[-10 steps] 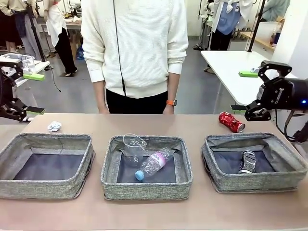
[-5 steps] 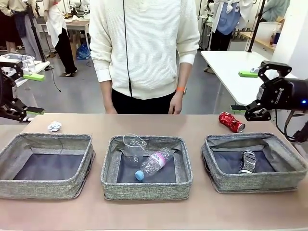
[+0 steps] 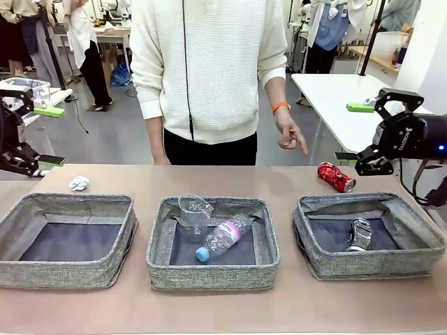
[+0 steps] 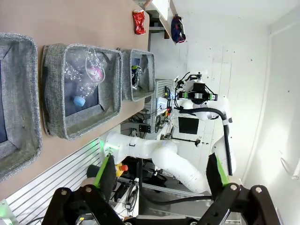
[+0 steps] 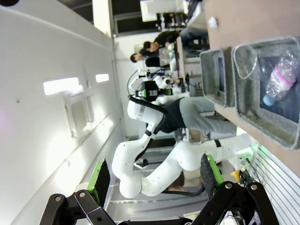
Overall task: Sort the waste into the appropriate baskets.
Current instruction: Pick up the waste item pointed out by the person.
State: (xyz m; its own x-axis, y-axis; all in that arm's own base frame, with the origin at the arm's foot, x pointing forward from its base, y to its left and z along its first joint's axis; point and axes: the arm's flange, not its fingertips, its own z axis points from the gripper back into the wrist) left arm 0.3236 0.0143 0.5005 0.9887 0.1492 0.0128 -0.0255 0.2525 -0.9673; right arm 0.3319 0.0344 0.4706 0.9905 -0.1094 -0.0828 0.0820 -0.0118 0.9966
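Clear plastic bottle point(image 3: 225, 237) lies diagonal, blue cap point(image 3: 202, 254) pointing near-left.

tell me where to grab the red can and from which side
I'd grip the red can across its middle, straight down from above. It lies on its side on the table behind the right basket, round flanks free. The open right gripper is nearest.

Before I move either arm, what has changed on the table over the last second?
The person's hand rose from near the table edge and now points down toward the red can. The left gripper and right gripper stayed open and still; nothing on the table moved.
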